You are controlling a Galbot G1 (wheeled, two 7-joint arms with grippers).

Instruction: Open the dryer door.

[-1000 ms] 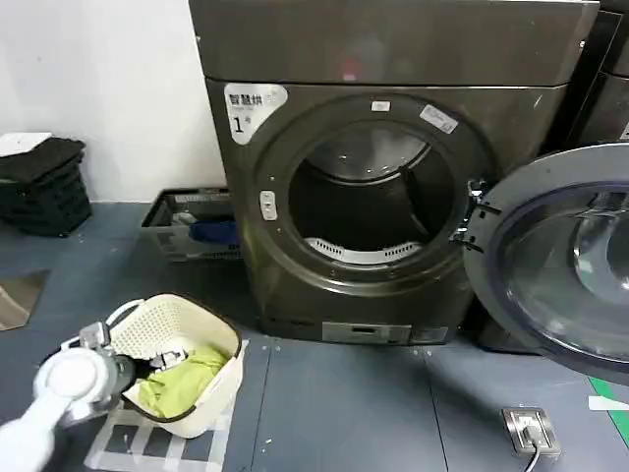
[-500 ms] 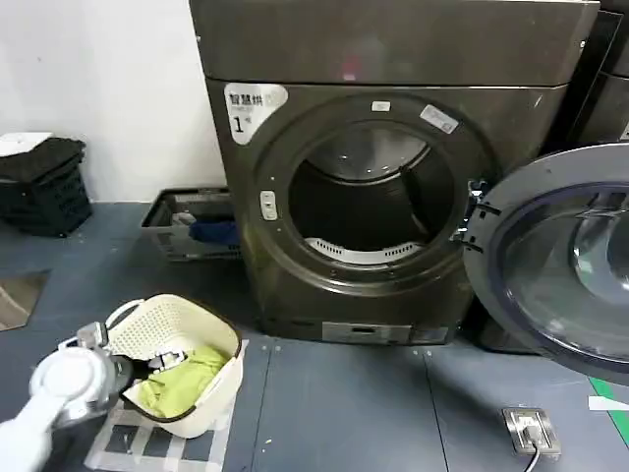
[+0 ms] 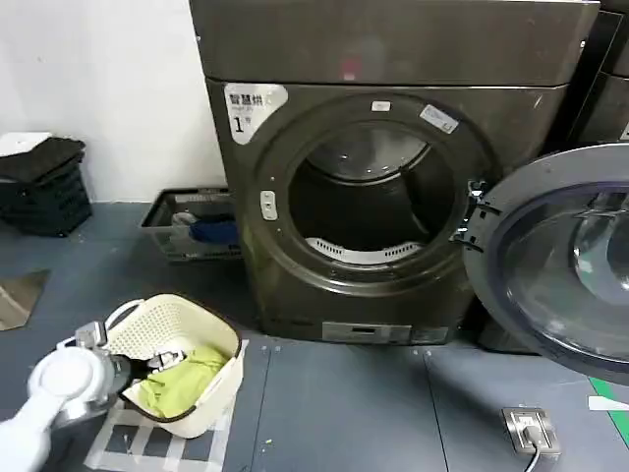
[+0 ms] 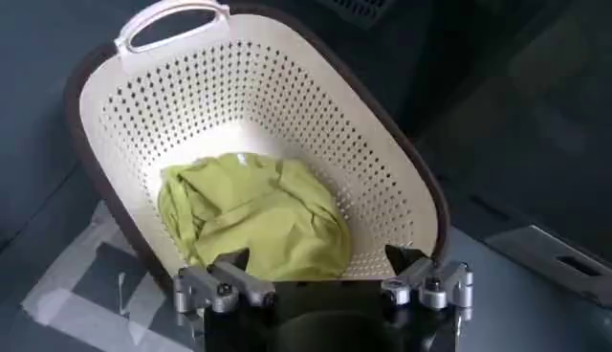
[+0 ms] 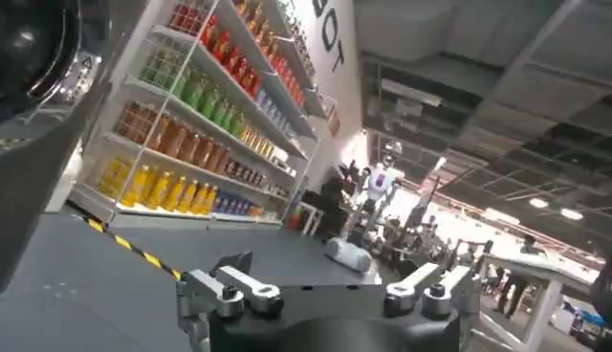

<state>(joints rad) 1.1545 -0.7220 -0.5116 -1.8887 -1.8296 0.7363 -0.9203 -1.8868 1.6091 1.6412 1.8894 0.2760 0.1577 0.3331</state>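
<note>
The left gripper [image 4: 320,277] was nearest the camera, hanging at about 7 o'clock in the head view, low over the floor [image 3: 344,403]. Its white forearm [image 3: 54,393] entered from the lower left corner and angled up toward the laundry basket [image 3: 211,393]. In the left wrist view the gripper was spread wide and held nothing, its two fingers [image 4: 215,287] apart above the near rim of the basket. A crumpled green garment [image 4: 253,215] lay in the bottom of the cream perforated basket, whose white handle [image 4: 172,19] was at the far end. The basket stood on a patch of taped floor markings [image 3: 128,442].

The right gripper [image 5: 325,287] was also released and empty, its fingers spread. It was tilted upward, facing store shelves of bottles [image 5: 191,124] and a ceiling.

At about 5 o'clock on the floor lay a small metal floor socket [image 3: 529,429] with a cable.

Farther back, at 12 o'clock, stood the dryer [image 3: 393,177], with a white "1" sticker [image 3: 251,106] at its upper left corner. Its round drum opening [image 3: 371,197] was exposed. The dryer door [image 3: 565,261] was swung fully open at 3 o'clock, hinged at the right edge of the opening, its dark grey inner side and tinted glass facing the camera.

At 9 o'clock, beside the dryer against the white wall, sat a grey wire tray [image 3: 192,226], and farther left a black crate [image 3: 44,187].
</note>
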